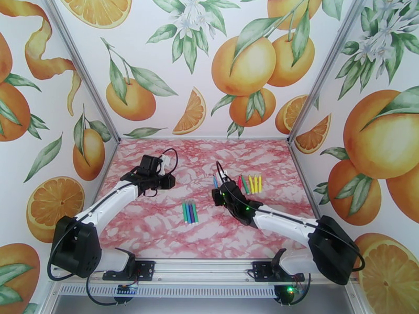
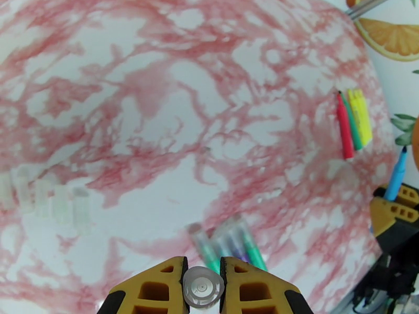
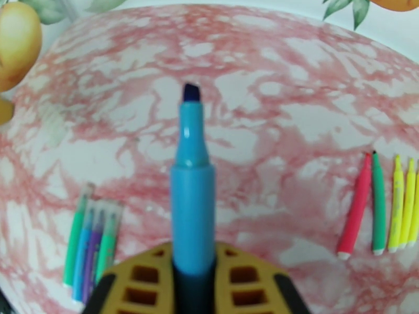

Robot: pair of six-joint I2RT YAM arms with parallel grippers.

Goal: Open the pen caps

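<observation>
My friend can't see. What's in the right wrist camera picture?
The right gripper holds a blue marker with its cap off, tip pointing away over a pink marbled table. Four capped markers lie at the left; red, green and yellow uncapped markers lie at the right.

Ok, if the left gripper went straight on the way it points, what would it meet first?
Probably the bunch of green, blue and purple capped markers lying just beyond the left gripper on the pink marbled tabletop; depth is unclear.
</observation>
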